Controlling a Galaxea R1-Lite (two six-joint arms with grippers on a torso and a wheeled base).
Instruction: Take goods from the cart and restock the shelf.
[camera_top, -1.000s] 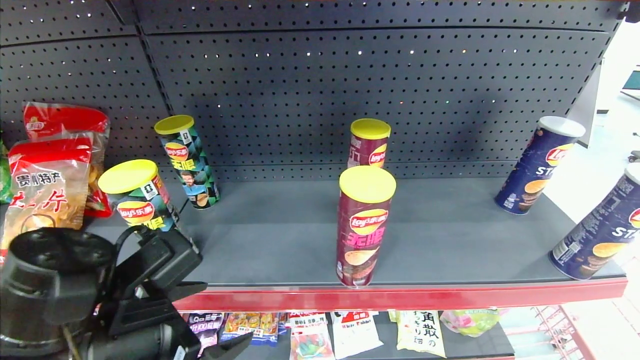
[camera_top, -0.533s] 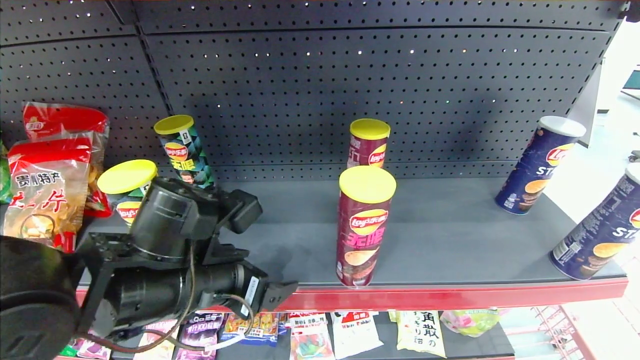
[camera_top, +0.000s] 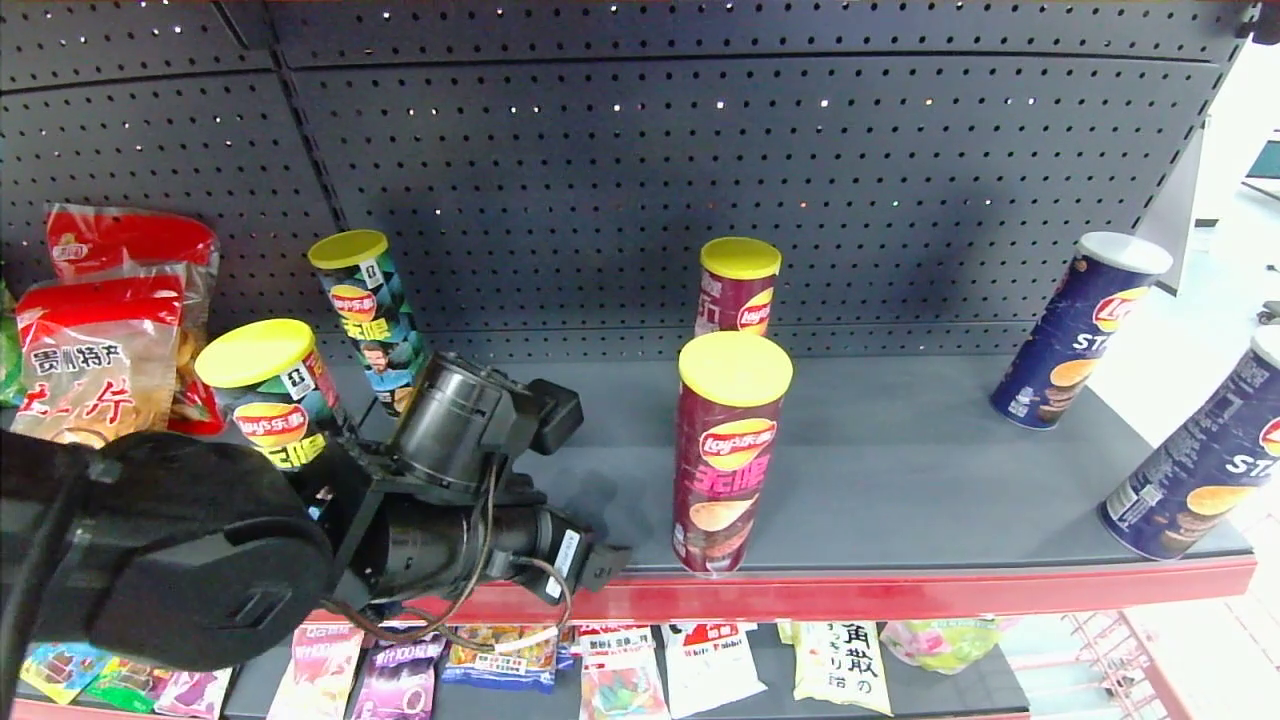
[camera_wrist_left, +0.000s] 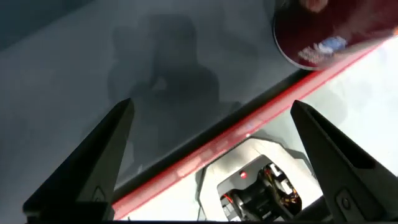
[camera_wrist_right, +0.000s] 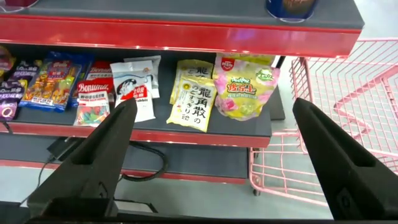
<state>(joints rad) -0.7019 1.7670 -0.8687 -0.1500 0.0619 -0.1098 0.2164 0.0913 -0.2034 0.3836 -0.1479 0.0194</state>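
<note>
1. hovering over the shelf (camera_top: 900, 470) lip, the left gripper (camera_wrist_left: 211, 106) gapes empty beside a maroon crisp can (camera_top: 725, 460).
2. right gripper (camera_wrist_right: 214, 102), fingers apart, faces the pink cart (camera_wrist_right: 336, 81) and lower-shelf snack packets (camera_wrist_right: 193, 102).

The right claw (camera_wrist_right: 214, 102), spread wide, faces snack packets (camera_wrist_right: 194, 93) beside the pink cart (camera_wrist_right: 277, 162).

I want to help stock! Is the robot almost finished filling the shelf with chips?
Six chip cans stand on the shelf, including the front maroon can. The left gripper and right gripper are open, holding nothing. The shelf has bare room left, and I can't see what's in the pink cart, so probably more to do.
</note>
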